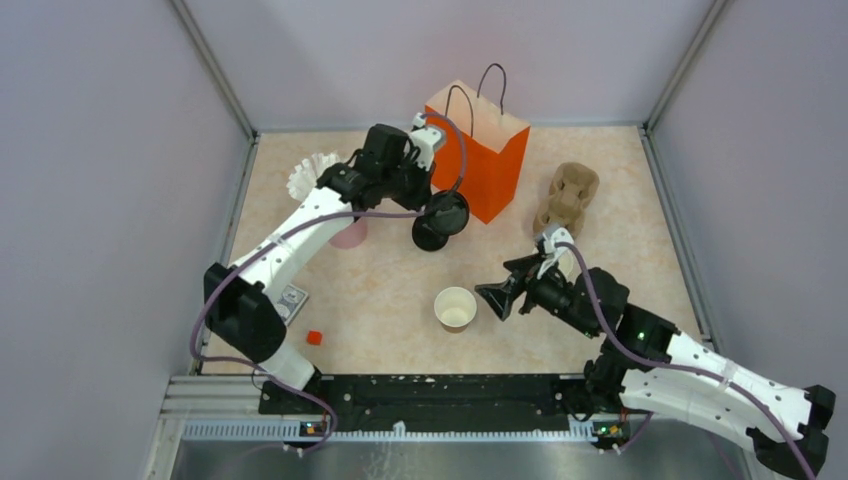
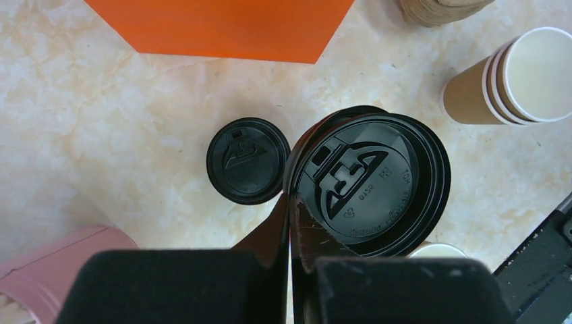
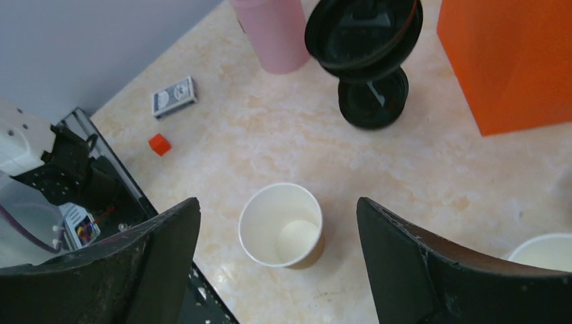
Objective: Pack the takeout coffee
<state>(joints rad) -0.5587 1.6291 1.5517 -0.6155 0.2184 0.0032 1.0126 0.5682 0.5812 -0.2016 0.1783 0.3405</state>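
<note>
Held black lid (image 2: 367, 182): embossed marks visible

**Top view; clock positions read from the centre of the marble-patterned table (image 1: 390, 290).** Orange bag (image 1: 480, 150), upright, 12 o'clock. Cardboard cup carrier (image 1: 567, 197), 2 o'clock. Open paper cup (image 1: 456, 307), upright, 6 o'clock. Red block (image 1: 314, 337), 7 o'clock. Card deck (image 1: 291, 300), 8 o'clock. Pink tumbler (image 1: 349, 233), 9 o'clock. White straw-like sticks (image 1: 312, 172), 10 o'clock. Loose black lid (image 1: 430, 238), flat, near the bag.

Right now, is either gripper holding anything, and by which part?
The left gripper pinches a black lid by its rim; the right gripper holds nothing.
</note>
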